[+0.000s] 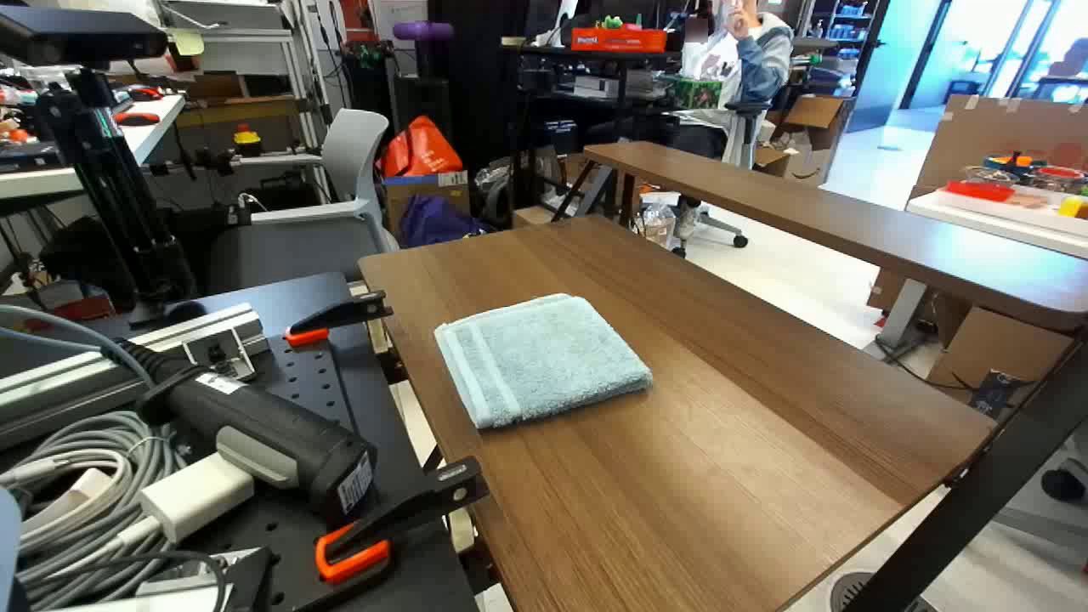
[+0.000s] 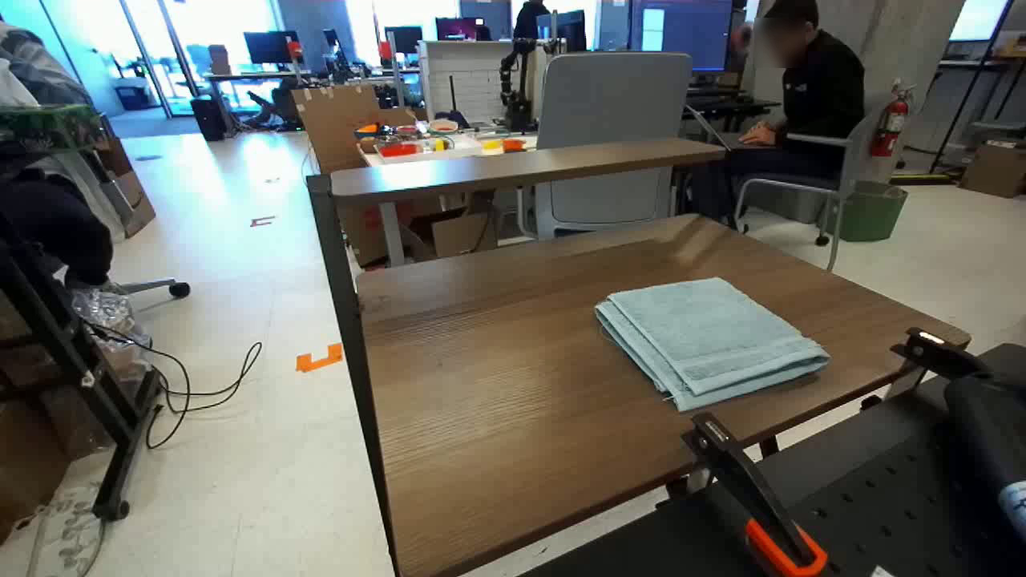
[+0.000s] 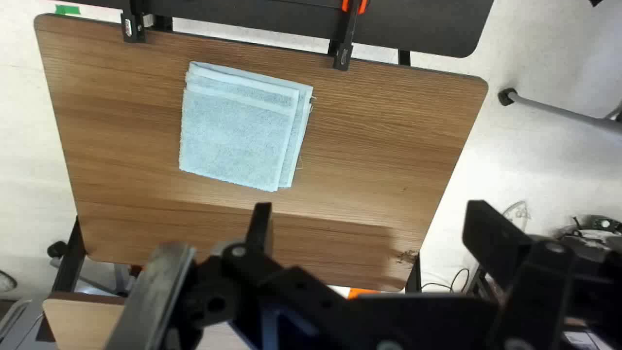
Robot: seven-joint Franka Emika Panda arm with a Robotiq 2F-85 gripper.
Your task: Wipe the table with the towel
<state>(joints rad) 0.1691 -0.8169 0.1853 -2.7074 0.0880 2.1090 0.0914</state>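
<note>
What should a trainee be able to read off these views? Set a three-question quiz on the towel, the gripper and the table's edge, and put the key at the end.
1. Multiple choice: how does the towel lie on the table?
A) Rolled into a tube
B) Folded into a flat pad
C) Draped over the edge

2. True or false: in the wrist view, the gripper stands open, with no towel in its grasp.

3. Count: how many clamps show at the table's edge in the wrist view?

Key: 1. B; 2. True; 3. Two
</note>
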